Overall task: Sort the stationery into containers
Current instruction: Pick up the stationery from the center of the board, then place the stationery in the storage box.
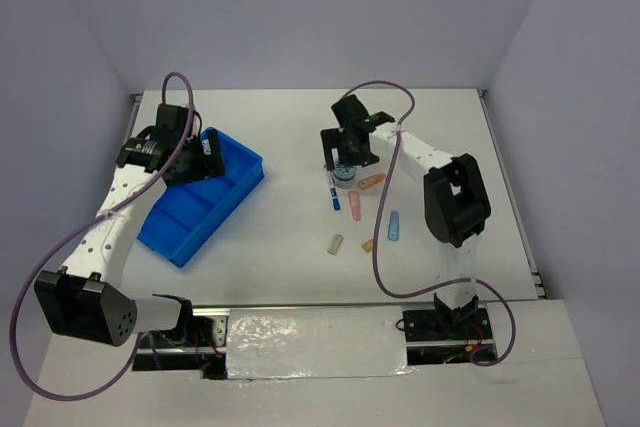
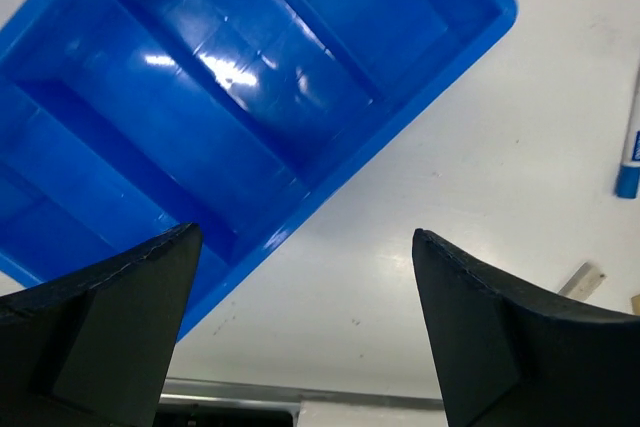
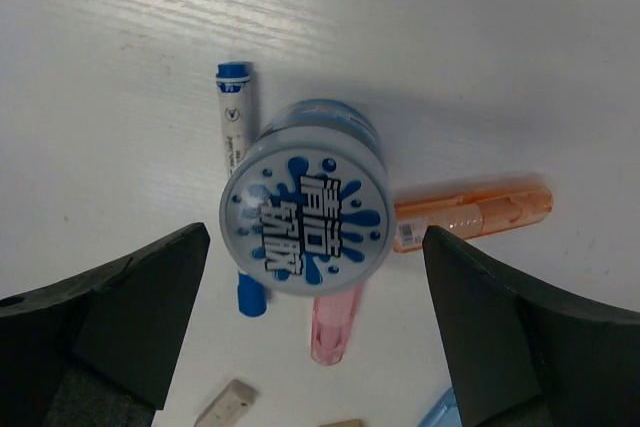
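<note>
In the overhead view the blue tray (image 1: 190,215) lies slantwise on the white table (image 1: 280,257) at centre left, its dividers running across its width. The left gripper (image 1: 203,161) hangs over the tray's upper end. From the left wrist view its fingers (image 2: 120,317) stand wide apart with nothing between them. Below them are the tray's corner (image 2: 250,77) and bare table. A rounded dark shape at the top edge of that view, inside a tray compartment, is cut off too much to identify.

Right of centre in the overhead view the loose stationery lies well apart from the tray. The right gripper (image 1: 343,155) is over this cluster, directly above a round jar with a blue-and-white patterned lid (image 1: 344,179). In the right wrist view the jar (image 3: 305,209) sits between the spread fingers (image 3: 120,317) with a gap on each side, so the jaws are open and grip nothing. The blue-white pen (image 3: 232,137) lies just left of the jar, partly hidden under its edge. A pink capsule piece (image 3: 335,322) pokes out below the jar and an orange one (image 3: 475,212) lies to its right. Lower in the overhead view lie a grey block (image 1: 336,243) and a tan block (image 1: 367,245). A light-blue piece (image 1: 394,226) is farthest right.
</note>
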You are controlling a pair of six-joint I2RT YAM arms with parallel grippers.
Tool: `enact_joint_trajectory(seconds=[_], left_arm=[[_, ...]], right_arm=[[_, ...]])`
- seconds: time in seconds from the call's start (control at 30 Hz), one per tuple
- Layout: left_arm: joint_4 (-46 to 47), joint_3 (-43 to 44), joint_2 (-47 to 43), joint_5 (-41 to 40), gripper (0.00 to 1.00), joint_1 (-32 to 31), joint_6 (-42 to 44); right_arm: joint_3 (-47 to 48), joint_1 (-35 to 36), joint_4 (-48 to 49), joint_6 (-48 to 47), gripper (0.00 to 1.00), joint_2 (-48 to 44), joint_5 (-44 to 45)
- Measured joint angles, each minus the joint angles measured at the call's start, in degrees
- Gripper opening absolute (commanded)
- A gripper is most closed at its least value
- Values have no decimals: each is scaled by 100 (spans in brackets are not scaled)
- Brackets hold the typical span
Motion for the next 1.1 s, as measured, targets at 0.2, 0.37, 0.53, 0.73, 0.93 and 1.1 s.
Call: enact_joint_trajectory(seconds=[0.2, 0.37, 0.53, 0.73, 0.93, 1.1], left_arm=[[-173, 35, 20, -81, 99, 0, 17], [-267, 140, 39, -94, 99, 0, 35], [-313, 164, 66, -133, 99, 0, 31], [-391, 223, 57, -636, 99, 20, -374], [-424, 501, -33, -929, 99, 179, -966], [-538, 984, -48, -957, 99, 251, -1154]], right_arm=[[70, 0, 83, -101, 69, 365, 63], [136, 0, 96, -151, 48, 404, 221], [175, 15, 94, -160, 40, 264, 354], [345, 420, 651, 81, 39, -470, -951], [1080, 1425, 1845, 549, 42, -367, -1843], [2175, 1814, 2424, 798, 42, 584, -2048]])
